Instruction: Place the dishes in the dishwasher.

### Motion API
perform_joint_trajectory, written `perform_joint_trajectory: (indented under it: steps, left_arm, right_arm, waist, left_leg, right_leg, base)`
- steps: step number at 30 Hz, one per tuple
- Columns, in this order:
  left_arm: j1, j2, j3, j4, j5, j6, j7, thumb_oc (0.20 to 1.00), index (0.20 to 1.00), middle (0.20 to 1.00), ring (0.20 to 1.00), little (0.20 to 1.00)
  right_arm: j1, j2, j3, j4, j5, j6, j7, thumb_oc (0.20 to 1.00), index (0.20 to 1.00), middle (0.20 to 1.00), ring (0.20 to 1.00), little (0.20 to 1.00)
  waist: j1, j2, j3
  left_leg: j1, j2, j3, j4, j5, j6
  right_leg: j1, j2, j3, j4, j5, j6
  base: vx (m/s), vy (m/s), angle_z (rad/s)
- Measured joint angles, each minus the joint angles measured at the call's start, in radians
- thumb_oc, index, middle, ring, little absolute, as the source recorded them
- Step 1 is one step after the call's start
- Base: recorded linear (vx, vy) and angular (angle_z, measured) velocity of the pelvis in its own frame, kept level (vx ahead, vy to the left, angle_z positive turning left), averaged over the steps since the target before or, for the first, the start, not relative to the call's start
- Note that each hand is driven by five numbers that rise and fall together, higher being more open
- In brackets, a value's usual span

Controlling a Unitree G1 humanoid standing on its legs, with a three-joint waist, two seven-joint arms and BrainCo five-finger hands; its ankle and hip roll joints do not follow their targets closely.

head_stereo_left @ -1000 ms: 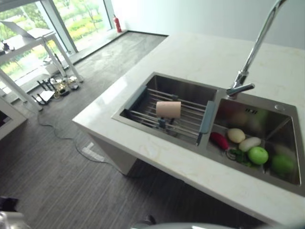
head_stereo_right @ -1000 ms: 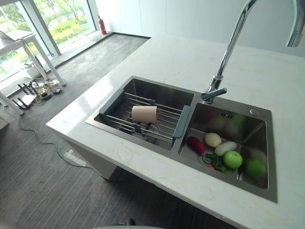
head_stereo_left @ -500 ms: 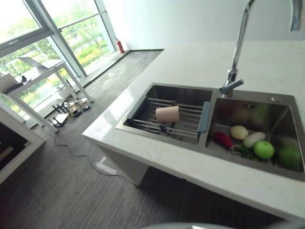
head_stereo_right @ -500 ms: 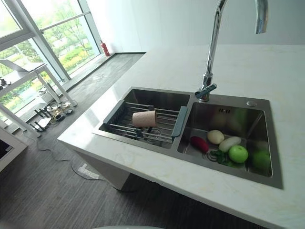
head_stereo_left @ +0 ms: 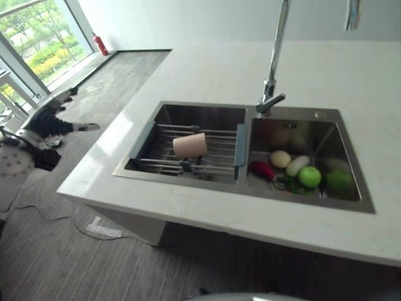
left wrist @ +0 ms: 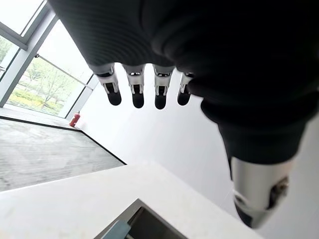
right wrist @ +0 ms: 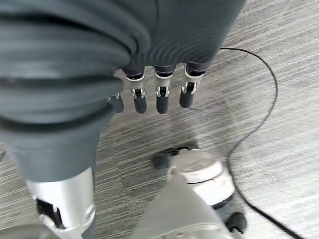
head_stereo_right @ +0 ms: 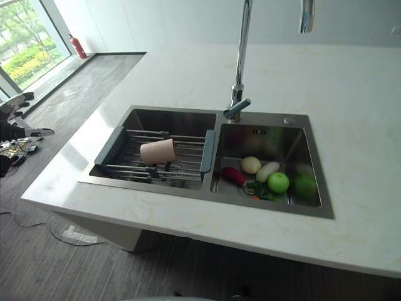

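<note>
A beige cup (head_stereo_left: 190, 145) lies on its side on a wire rack (head_stereo_left: 156, 164) with grey-blue ends, set across the left basin of a steel double sink (head_stereo_left: 144, 175). My left hand (left wrist: 136, 89) is held out level with straight fingers and holds nothing; past it are the white counter (left wrist: 60, 199) and a corner of the sink. My right hand (right wrist: 160, 97) is likewise open and empty, above the grey striped floor.
The right basin holds a red pepper (head_stereo_left: 261, 169), a pale round vegetable (head_stereo_left: 280, 158), a green apple (head_stereo_left: 309, 177) and other greens. A tall chrome tap (head_stereo_left: 274, 63) rises behind the sink. Dark objects (head_stereo_left: 50, 122) lie on the floor at the left, near the windows.
The whole picture has shifted, so the camera has moved and now faces the sink more squarely. The cup, rack and vegetables lie as before.
</note>
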State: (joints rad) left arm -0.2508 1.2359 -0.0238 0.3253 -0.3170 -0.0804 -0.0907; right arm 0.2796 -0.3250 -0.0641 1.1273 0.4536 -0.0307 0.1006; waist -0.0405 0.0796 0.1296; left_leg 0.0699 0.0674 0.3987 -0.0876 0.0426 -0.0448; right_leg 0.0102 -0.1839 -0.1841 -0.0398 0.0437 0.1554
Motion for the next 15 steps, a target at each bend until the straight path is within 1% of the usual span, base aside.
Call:
perform_joint_trajectory:
  steps: [1, 3, 5, 9, 10, 13, 14, 15]
  left_arm:
    - [-0.025, 0.0, -0.031, 0.012, 0.026, 0.0, 0.0, 1.0, 1.0, 1.0, 1.0, 1.0]
    - [-0.074, -0.001, -0.052, 0.009, 0.028, -0.004, 0.001, 1.0, 1.0, 1.0, 1.0, 1.0]
    - [-0.114, -0.006, -0.058, 0.009, 0.033, -0.005, 0.008, 1.0, 1.0, 1.0, 1.0, 1.0]
    - [-0.204, -0.015, -0.109, 0.005, 0.043, -0.006, 0.024, 1.0, 1.0, 1.0, 1.0, 1.0]
    - [-0.236, -0.015, -0.137, 0.007, 0.064, -0.005, 0.032, 1.0, 1.0, 1.0, 1.0, 1.0]
    - [-0.279, -0.016, -0.184, 0.007, 0.067, -0.004, 0.049, 1.0, 1.0, 1.0, 1.0, 1.0]
    - [-0.307, -0.016, -0.211, 0.007, 0.089, -0.004, 0.055, 1.0, 1.0, 1.0, 1.0, 1.0]
    - [-0.321, -0.016, -0.225, 0.008, 0.104, -0.004, 0.062, 1.0, 1.0, 1.0, 1.0, 1.0]
  right_arm:
    - [0.0, -0.007, 0.0, 0.001, 0.0, 0.002, 0.0, 1.0, 1.0, 1.0, 1.0, 1.0]
    - [-0.006, -0.024, 0.0, 0.001, 0.0, 0.002, 0.0, 1.0, 1.0, 1.0, 1.0, 1.0]
    - [-0.017, -0.042, 0.0, 0.001, 0.001, -0.001, 0.002, 1.0, 1.0, 1.0, 1.0, 1.0]
    - [-0.043, -0.078, 0.0, 0.0, 0.011, -0.008, 0.006, 1.0, 1.0, 1.0, 1.0, 1.0]
    - [-0.06, -0.089, 0.0, 0.001, 0.04, -0.013, 0.016, 1.0, 1.0, 1.0, 1.0, 1.0]
    - [-0.083, -0.094, 0.008, -0.001, 0.041, -0.029, 0.022, 1.0, 1.0, 1.0, 1.0, 1.0]
    - [-0.097, -0.097, 0.01, -0.006, 0.042, -0.032, 0.023, 1.0, 1.0, 1.0, 1.0, 1.0]
    - [-0.102, -0.098, 0.014, -0.01, 0.044, -0.031, 0.024, 1.0, 1.0, 1.0, 1.0, 1.0]
  waist:
    - [0.001, 0.013, 0.013]
    - [-0.001, 0.025, 0.046]
    - [-0.006, 0.024, 0.078]
    - [-0.012, 0.013, 0.123]
    - [-0.011, 0.003, 0.141]
    - [-0.012, -0.012, 0.169]
    - [-0.014, -0.019, 0.191]
    - [-0.016, -0.023, 0.196]
  left_leg:
    - [-0.015, 0.0, 0.009, 0.0, 0.0, 0.0]
    - [-0.035, 0.0, 0.017, 0.0, 0.004, 0.002]
    - [-0.042, 0.002, 0.022, 0.001, 0.01, 0.004]
    - [-0.066, 0.002, 0.028, 0.001, 0.015, 0.007]
    - [-0.073, 0.003, 0.036, 0.001, 0.016, 0.008]
    - [-0.076, 0.004, 0.043, 0.002, 0.016, 0.008]
    - [-0.079, 0.004, 0.046, 0.002, 0.016, 0.008]
    - [-0.085, 0.005, 0.046, 0.003, 0.016, 0.008]
  right_leg:
    - [-0.025, -0.001, 0.01, 0.011, 0.0, 0.0]
    - [-0.054, -0.002, 0.012, 0.018, 0.004, 0.001]
    - [-0.071, 0.0, 0.018, 0.029, 0.008, -0.002]
    - [-0.11, 0.0, 0.025, 0.047, 0.008, -0.003]
    - [-0.124, 0.001, 0.033, 0.053, 0.008, -0.003]
    - [-0.133, 0.002, 0.036, 0.057, 0.007, -0.003]
    - [-0.139, 0.002, 0.038, 0.059, 0.007, -0.003]
    - [-0.145, 0.002, 0.038, 0.061, 0.007, -0.003]
  base:
    - [-0.06, 0.057, -0.15]
    - [-0.08, 0.052, -0.13]
    - [-0.07, 0.032, -0.14]
    - [-0.06, 0.008, -0.08]
    - [-0.06, -0.009, -0.13]
    - [-0.05, -0.012, -0.09]
    - [-0.09, -0.021, -0.04]
    - [-0.1, -0.027, -0.02]
